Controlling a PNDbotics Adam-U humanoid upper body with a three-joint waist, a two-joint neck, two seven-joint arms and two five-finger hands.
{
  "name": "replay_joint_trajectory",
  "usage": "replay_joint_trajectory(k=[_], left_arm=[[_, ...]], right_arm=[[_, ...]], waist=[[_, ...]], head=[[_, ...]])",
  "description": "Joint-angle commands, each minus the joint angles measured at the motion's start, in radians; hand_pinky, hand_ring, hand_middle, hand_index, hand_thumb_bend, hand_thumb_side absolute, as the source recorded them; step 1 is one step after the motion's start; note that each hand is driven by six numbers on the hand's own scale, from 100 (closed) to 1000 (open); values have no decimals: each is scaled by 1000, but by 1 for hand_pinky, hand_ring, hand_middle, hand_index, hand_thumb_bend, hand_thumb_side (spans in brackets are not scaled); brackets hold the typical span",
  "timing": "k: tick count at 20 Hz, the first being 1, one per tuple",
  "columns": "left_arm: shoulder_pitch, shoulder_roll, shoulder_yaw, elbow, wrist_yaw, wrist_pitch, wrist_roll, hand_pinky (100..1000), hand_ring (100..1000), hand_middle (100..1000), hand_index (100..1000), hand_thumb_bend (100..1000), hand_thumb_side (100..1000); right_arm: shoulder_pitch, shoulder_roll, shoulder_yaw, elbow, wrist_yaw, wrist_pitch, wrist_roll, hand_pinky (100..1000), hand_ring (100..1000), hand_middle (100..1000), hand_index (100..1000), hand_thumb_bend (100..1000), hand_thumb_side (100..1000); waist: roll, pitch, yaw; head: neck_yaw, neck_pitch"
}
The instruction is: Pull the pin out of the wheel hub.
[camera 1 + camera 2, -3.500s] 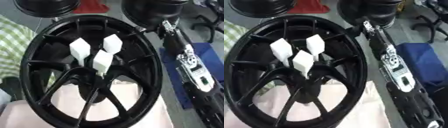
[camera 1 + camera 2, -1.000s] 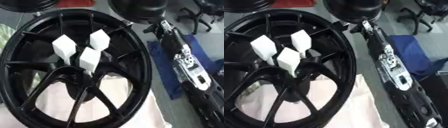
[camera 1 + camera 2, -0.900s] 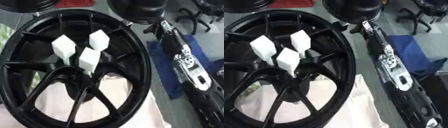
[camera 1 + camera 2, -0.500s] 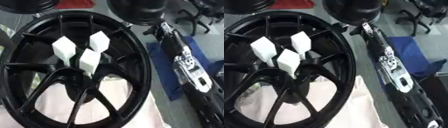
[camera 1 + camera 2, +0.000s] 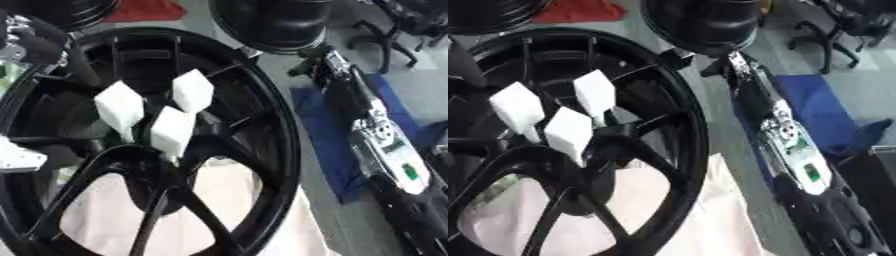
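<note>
The right hand (image 5: 319, 62) reaches past the far right edge of the black wheel (image 5: 262, 130), and I cannot tell how its fingers are set. Its arm (image 5: 385, 150) runs along the wheel's right side. Three white pins (image 5: 171, 130) stand close together on the hub.

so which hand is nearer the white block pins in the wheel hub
Left, probably: left hand sits over the black wheel's upper-left rim near the white block pins; right hand is outside the rim, upper right.
</note>
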Motion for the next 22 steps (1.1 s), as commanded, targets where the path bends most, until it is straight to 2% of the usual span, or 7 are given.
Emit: replay_joint_trajectory(k=[1, 6, 11, 13, 17, 22], left_arm=[[-34, -8, 40, 10, 13, 7, -58, 824, 758, 745, 829, 490, 582], [-41, -17, 85, 29, 24, 15, -149, 840, 768, 765, 845, 499, 502], [-52, -26, 129, 45, 54, 29, -239, 849, 774, 780, 858, 531, 515], [-54, -29, 139, 46, 69, 35, -267, 851, 775, 783, 856, 530, 494], [-49, -34, 148, 61, 73, 43, -278, 852, 769, 784, 855, 530, 497], [-40, -41, 160, 94, 65, 38, -278, 853, 760, 782, 841, 504, 422]], right_arm=[[-14, -16, 1, -10, -7, 1, 11, 1000, 674, 516, 712, 100, 770], [-21, -13, 6, -11, -8, 5, 19, 1000, 673, 516, 712, 100, 774], [-26, -11, 11, -10, -5, 10, 26, 1000, 674, 516, 712, 100, 779], [-28, -10, 12, -11, -4, 12, 28, 1000, 674, 516, 712, 100, 780], [-33, -6, 14, -11, -3, 15, 31, 1000, 674, 516, 712, 100, 784], [-39, -5, 16, -14, -1, 17, 34, 1000, 672, 515, 710, 100, 787]], waist=[[7, -12, -11], [17, -1, -33], [25, 11, -41], [29, 16, -45], [34, 27, -58], [37, 41, -70]], head=[[12, -20], [15, -29], [22, -33], [26, -35], [36, -43], [54, -51]])
